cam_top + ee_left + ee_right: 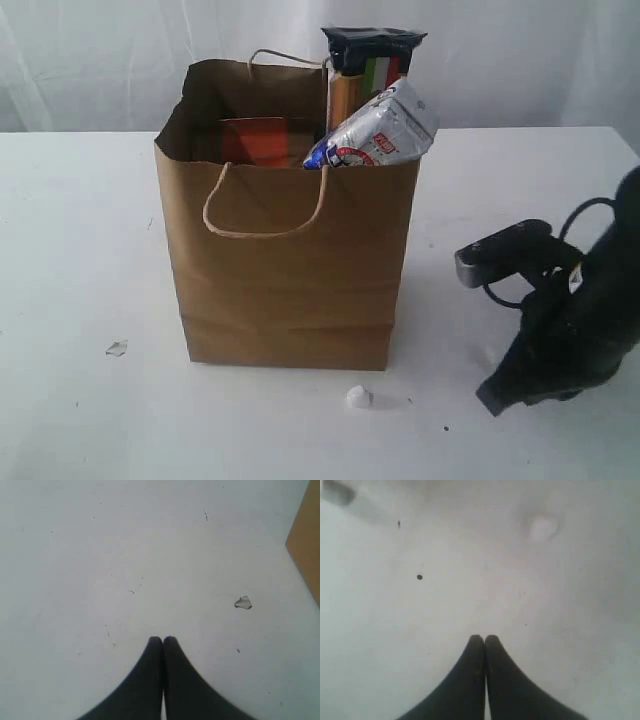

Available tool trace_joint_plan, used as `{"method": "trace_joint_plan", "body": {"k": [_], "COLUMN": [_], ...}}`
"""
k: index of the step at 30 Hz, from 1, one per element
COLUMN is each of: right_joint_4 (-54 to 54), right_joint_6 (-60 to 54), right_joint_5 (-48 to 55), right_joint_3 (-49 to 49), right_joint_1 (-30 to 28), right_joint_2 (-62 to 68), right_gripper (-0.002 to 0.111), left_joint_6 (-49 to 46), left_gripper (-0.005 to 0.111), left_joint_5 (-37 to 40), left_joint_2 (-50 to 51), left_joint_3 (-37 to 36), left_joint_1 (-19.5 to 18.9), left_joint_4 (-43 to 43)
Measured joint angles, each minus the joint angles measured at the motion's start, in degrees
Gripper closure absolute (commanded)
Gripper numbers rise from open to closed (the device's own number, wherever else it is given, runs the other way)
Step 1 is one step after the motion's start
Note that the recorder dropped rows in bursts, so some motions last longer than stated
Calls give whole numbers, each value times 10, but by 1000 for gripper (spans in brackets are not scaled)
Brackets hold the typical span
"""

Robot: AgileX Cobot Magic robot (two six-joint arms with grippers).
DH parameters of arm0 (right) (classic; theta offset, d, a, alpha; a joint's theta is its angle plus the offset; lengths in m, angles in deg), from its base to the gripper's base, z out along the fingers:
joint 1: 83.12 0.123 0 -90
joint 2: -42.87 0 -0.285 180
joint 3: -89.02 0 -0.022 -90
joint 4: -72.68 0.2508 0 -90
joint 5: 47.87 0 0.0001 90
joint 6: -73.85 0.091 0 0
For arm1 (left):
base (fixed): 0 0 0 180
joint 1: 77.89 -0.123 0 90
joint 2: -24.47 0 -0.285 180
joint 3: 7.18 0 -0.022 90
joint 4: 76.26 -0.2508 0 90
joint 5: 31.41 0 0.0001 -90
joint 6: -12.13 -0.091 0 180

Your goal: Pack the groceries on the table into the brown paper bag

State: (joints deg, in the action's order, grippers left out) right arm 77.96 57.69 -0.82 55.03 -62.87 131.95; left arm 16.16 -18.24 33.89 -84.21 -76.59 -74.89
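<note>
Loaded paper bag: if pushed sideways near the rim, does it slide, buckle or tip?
The brown paper bag likely buckles first: thin paper walls, rim already wavy. Tipping seems possible, since the spaghetti packet and white-blue pack poke above the rim on one side. A low push would probably slide it on the smooth table.

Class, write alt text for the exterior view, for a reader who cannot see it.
A brown paper bag stands on a white table, a spaghetti packet and white-blue pack poking out. The shut right gripper is beside it.
</note>
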Motion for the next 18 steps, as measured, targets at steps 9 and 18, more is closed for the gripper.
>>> {"method": "trace_joint_plan", "body": {"k": [9, 18], "right_joint_4": [-11, -68], "right_joint_6": [-29, 84], "right_joint_5": [-40, -141], "right_joint_3": [70, 72], "right_joint_1": [0, 0], "right_joint_2": [104, 156], "right_gripper": [76, 74], "left_joint_6": [0, 0], "left_gripper": [107, 107], "left_joint_5": [0, 0], "left_joint_2": [0, 0], "left_joint_3": [0, 0], "left_joint_1": [0, 0], "left_joint_4": [0, 0]}}
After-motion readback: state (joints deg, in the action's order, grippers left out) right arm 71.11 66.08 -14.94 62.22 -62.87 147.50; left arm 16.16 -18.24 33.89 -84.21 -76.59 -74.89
